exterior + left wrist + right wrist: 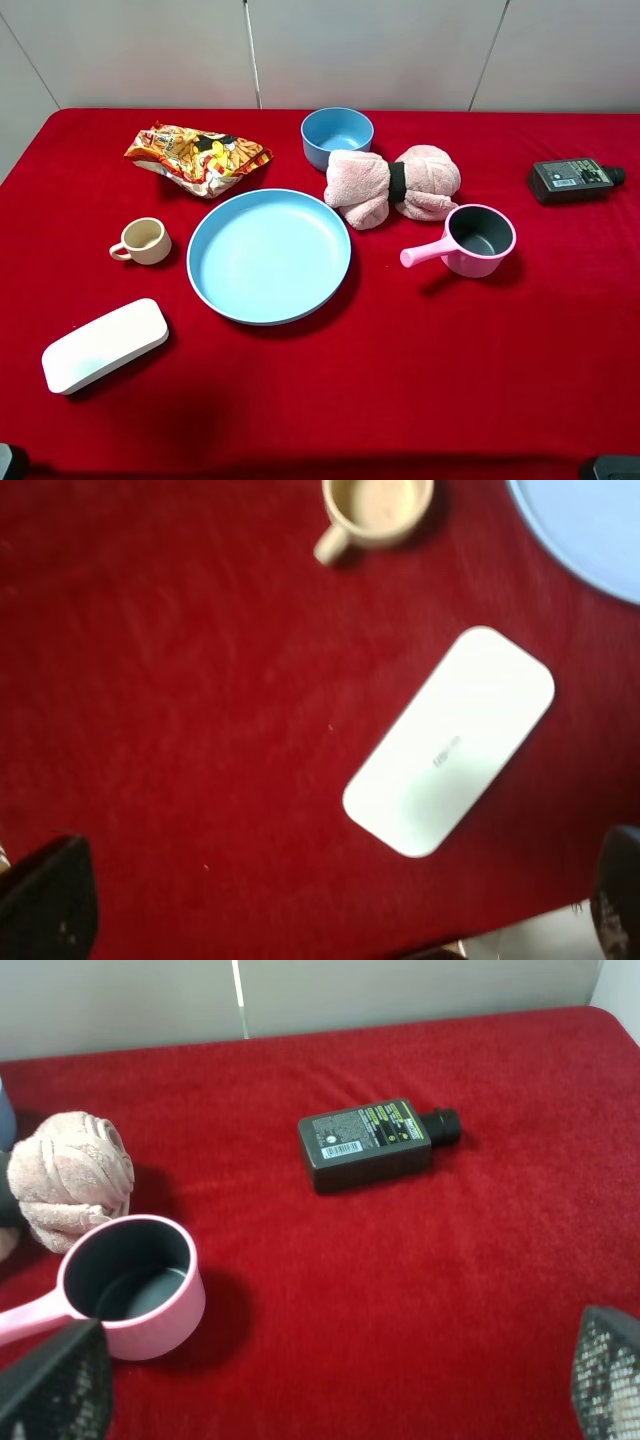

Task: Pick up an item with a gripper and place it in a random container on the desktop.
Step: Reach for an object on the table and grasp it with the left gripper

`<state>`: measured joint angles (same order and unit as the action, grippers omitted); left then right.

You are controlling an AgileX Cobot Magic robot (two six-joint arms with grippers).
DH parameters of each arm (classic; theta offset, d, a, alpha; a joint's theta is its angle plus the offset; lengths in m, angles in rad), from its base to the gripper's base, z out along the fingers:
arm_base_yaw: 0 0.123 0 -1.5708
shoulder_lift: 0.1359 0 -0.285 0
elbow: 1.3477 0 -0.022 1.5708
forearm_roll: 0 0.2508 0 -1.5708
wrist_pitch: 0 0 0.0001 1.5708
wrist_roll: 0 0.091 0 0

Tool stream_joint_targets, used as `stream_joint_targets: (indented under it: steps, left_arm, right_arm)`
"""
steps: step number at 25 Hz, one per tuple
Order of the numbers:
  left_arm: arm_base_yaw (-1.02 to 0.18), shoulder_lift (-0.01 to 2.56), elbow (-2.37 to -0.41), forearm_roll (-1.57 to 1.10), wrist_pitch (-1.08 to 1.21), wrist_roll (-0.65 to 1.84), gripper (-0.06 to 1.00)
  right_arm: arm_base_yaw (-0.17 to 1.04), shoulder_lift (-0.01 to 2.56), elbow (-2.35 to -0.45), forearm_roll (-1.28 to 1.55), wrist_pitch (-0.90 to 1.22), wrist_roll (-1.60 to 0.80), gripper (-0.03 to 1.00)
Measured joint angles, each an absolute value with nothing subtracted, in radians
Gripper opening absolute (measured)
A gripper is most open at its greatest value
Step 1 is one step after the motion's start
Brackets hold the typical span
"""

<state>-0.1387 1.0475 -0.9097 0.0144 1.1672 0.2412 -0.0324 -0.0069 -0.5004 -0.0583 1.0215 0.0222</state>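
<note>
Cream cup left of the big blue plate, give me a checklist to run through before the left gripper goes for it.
1. Small cream-beige ceramic cup upright, clear of neighbours: ok.
2. Black left gripper open and empty: ok.
3. Gripper lined up on the cup: not ok; its wrist view centres on the white rounded case instead.
4. Small deep light-blue bowl empty: ok.
5. Rolled pink towel clear of the bowl's rim: cannot tell.
</note>
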Motion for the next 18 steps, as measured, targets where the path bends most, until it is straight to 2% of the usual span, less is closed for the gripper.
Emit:
stream_joint_targets:
  steps: [10, 18]
  left_arm:
    - [-0.225, 1.278, -0.910, 0.053, 1.140, 0.267, 0.98]
    - [-0.237, 1.444, -0.911, 0.074, 1.032, 0.322, 0.98]
  right_arm:
    - [-0.032, -0.007, -0.500, -0.058, 1.021, 0.022, 0.69]
    - [-0.032, -0.007, -0.500, -0.058, 1.021, 0.022, 0.69]
